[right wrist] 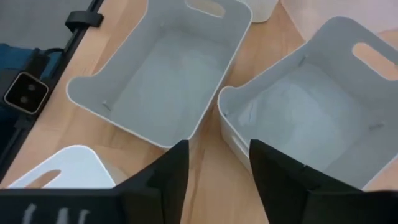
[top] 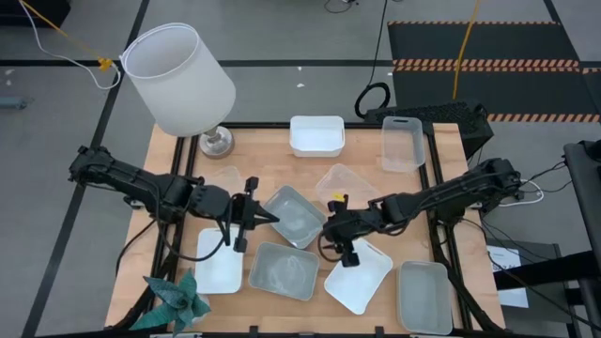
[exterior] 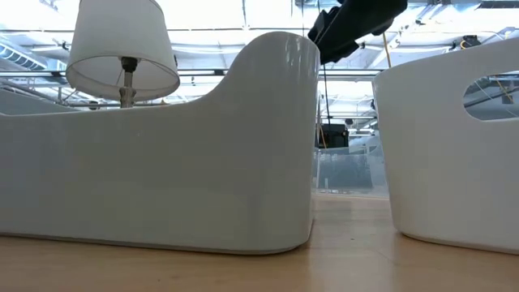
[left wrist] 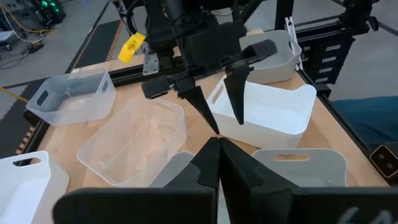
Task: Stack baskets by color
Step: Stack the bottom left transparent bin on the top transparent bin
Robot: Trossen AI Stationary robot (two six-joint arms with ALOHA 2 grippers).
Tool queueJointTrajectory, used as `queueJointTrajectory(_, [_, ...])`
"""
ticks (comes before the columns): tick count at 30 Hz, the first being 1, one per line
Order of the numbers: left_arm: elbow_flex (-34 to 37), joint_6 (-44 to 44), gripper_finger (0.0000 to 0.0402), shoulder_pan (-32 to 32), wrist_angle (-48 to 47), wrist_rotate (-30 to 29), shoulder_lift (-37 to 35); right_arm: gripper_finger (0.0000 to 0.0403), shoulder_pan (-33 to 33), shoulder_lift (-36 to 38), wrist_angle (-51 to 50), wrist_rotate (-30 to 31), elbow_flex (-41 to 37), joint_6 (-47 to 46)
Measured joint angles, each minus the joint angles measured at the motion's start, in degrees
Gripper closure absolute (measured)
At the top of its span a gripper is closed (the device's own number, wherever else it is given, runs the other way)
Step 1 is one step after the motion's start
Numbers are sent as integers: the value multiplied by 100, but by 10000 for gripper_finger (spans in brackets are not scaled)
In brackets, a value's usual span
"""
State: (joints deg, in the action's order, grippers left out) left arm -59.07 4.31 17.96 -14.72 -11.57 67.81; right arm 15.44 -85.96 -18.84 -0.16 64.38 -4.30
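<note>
Wooden table (top: 366,141), nine baskets. Far edge: white basket (top: 315,134), long axis across the table; clear basket (top: 402,142), long axis running front to back. Centre: two grey-green baskets (top: 294,215) (top: 284,270), both skewed diagonally. Front: white baskets (top: 221,260) (top: 358,275). Left gripper (top: 266,218) closed, empty, beside the centre basket. Right gripper (top: 331,235) with fingers parted, empty, above the front white basket. Lamp (top: 181,75) at the far left corner.

Two dark, jointed robot arms

Left arm (top: 131,183) and right arm (top: 451,195) are matte black with black cables; tapered black fingers (left wrist: 196,102); a yellow tag (left wrist: 131,46) hangs near the right wrist.
</note>
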Motion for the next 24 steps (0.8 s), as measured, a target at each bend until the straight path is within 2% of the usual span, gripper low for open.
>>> queueJointTrajectory(6, [0,-5,389,1,0,-4,0,234,-3,62,-462,32,0,-106])
queueJointTrajectory(12, [0,-38,389,2,0,-4,0,234,-80,62,-1343,479,0,-558])
queueJointTrajectory(15, [0,-38,389,2,-1,-7,0,234,-152,62,-1674,518,0,-660])
queueJointTrajectory(21, [0,-21,389,2,-2,-9,0,234,-144,62,-2545,1286,0,-261])
queueJointTrajectory(24, [0,-28,389,2,-2,-9,0,234,-146,136,-2821,1383,-29,-274])
